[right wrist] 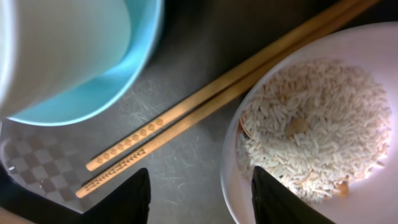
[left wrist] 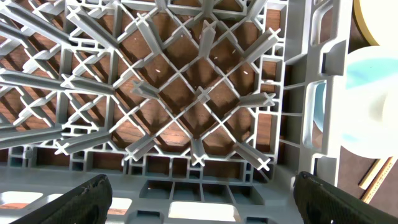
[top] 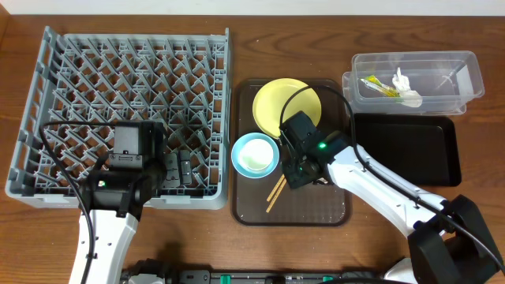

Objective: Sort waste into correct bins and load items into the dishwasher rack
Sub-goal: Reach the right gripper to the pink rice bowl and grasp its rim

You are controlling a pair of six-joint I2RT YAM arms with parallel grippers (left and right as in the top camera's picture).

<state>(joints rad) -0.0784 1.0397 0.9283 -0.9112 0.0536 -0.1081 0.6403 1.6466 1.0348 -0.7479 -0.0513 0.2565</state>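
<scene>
The grey dishwasher rack [top: 126, 79] fills the left. My left gripper [top: 172, 170] hangs open and empty over its front right corner [left wrist: 205, 205]. On the brown tray [top: 331, 209] lie the yellow plate [top: 286, 106], the light-blue bowl [top: 255, 154] with a white cup [right wrist: 56, 43] in it, and the chopsticks [top: 276, 192]. My right gripper [top: 300, 170] is open low over the tray [right wrist: 199, 199]. One finger is over the tray and the other over the white bowl [right wrist: 249, 186], which holds rice crumbs [right wrist: 317, 124]. The wrapper [top: 372, 85] and white scraps [top: 404, 88] lie in the clear tub [top: 465, 79].
The black tray [top: 406, 150] sits right of the brown tray, below the clear tub. The chopsticks [right wrist: 205, 106] lie between the light-blue bowl [right wrist: 124, 68] and the white bowl. The left wrist view shows the light-blue bowl [left wrist: 367, 74] just past the rack wall [left wrist: 305, 93].
</scene>
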